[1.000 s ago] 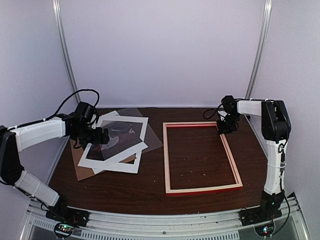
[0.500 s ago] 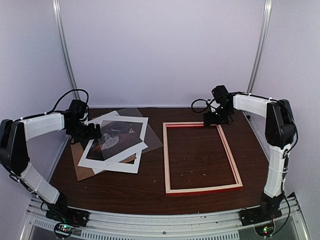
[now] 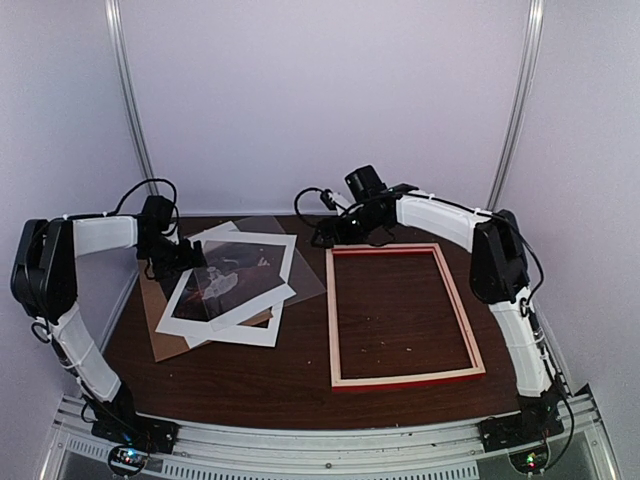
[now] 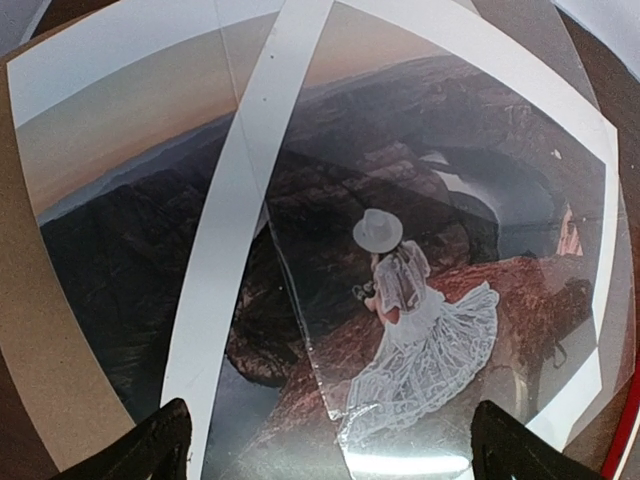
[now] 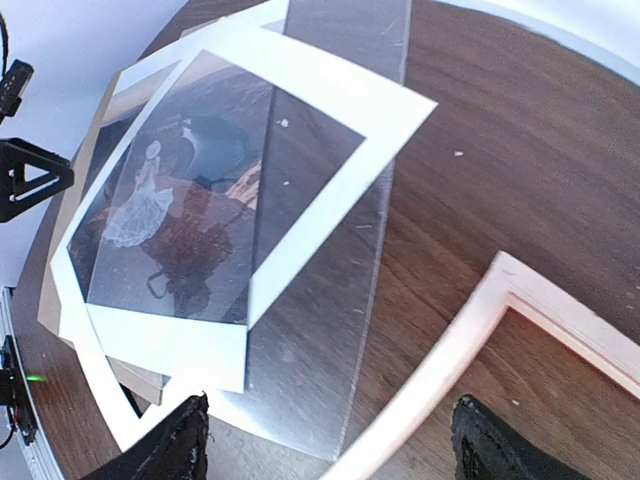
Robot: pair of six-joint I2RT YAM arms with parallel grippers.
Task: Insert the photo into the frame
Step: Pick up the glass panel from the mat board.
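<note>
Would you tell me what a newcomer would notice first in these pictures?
The red-edged frame lies empty on the right of the table. On the left, a skewed pile of sheets shows the photo, a woman in white. The right gripper hovers open between them.

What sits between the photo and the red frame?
The corner of a clear sheet, then a strip of bare table, seen in the top view.

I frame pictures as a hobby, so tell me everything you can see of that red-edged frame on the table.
The frame is a large rectangle of thin wooden strips, pale bare wood facing up, red along its outer edge. It lies flat on the right half of the dark table, empty, the tabletop showing through. Only the table touches it.
</note>
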